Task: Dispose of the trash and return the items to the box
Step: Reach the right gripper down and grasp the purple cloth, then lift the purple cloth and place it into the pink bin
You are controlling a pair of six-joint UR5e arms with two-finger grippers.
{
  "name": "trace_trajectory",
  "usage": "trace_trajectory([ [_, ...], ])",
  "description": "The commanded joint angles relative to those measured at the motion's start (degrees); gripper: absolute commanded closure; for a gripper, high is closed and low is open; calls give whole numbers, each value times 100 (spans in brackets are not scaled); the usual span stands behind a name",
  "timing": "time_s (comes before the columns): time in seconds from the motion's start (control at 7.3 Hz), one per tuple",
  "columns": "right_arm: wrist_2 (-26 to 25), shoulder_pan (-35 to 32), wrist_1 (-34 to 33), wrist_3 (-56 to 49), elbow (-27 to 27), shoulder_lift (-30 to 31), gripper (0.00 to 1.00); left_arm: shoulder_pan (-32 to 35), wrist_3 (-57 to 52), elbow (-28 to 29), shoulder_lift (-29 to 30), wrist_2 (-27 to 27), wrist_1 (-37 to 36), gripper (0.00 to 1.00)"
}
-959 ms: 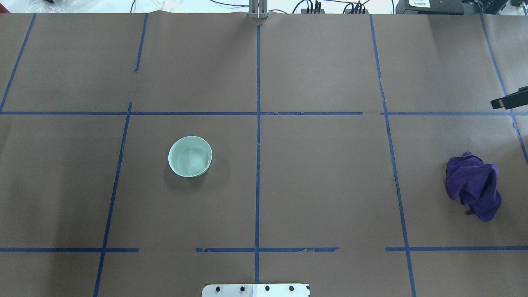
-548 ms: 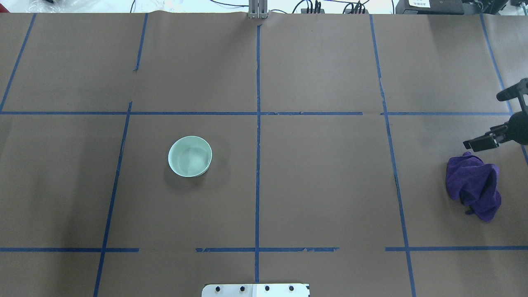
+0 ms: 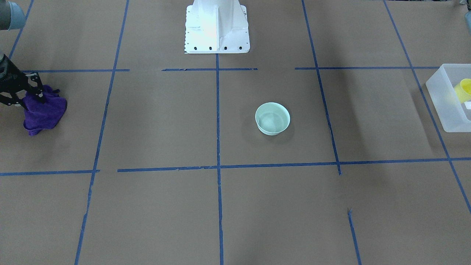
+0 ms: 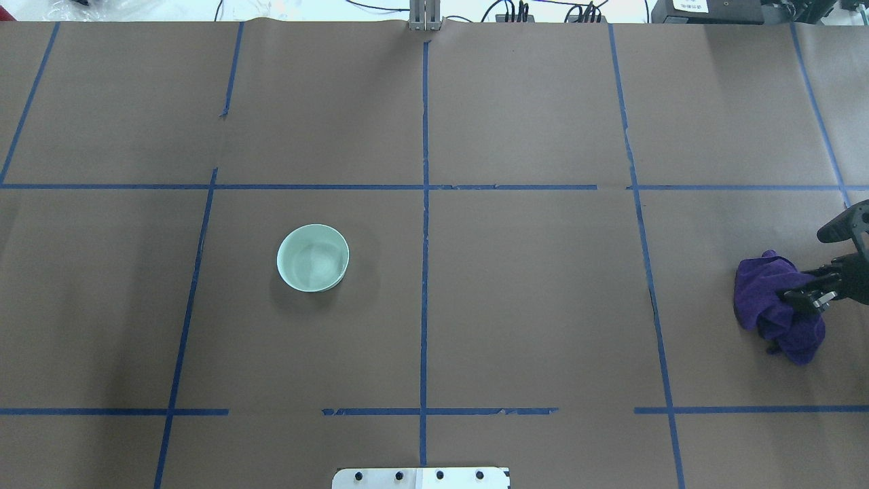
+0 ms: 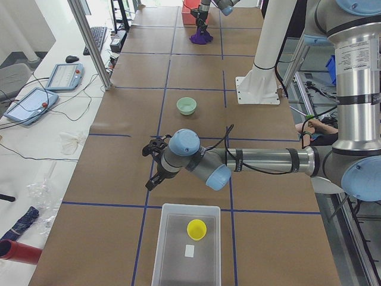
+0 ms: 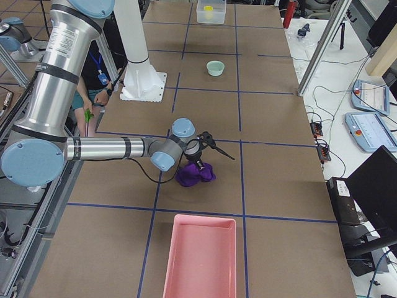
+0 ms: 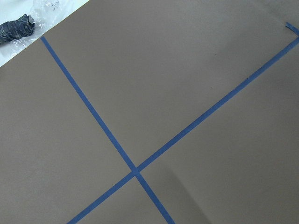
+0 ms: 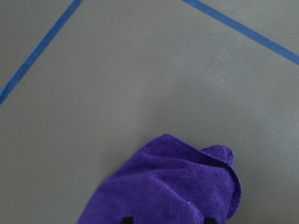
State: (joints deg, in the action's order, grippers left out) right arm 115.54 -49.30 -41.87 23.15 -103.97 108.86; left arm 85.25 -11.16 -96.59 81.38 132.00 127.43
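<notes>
The jaws of the right gripper point(image 4: 804, 299) are closing on the crumpled purple cloth point(image 4: 764, 299) at 3 o'clock on the brown table point(image 4: 529, 305); the left gripper point(image 5: 156, 164) is open.

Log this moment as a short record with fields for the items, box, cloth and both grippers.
box: at the left end of the table
cup: inside the box
bowl: upright on the table, outside the box
purple cloth: crumpled, at the table's right end
right gripper: closing, down on the purple cloth
left gripper: over bare table near the box, open
</notes>
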Motion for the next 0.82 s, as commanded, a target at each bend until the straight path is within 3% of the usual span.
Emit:
trace_trajectory([
  [0.0,3,0,-14,-230,-9,-5,100,0,0,-1,0,1,1,0],
  [0.14,82,-201,-14,-563,-18,-5,100,0,0,-1,0,1,1,0],
  [0.41,1123,-1251,-511,-1509,-105,-23,100,0,9,-1,0,10,1,0],
  [0.55,1503,-1980,-1394,-2412,-358,-153,100,0,9,-9,0,10,1,0],
  [0.68,1872,-2805,-2751,-3560,-709,-381,100,0,174,-18,0,18,-7,0],
])
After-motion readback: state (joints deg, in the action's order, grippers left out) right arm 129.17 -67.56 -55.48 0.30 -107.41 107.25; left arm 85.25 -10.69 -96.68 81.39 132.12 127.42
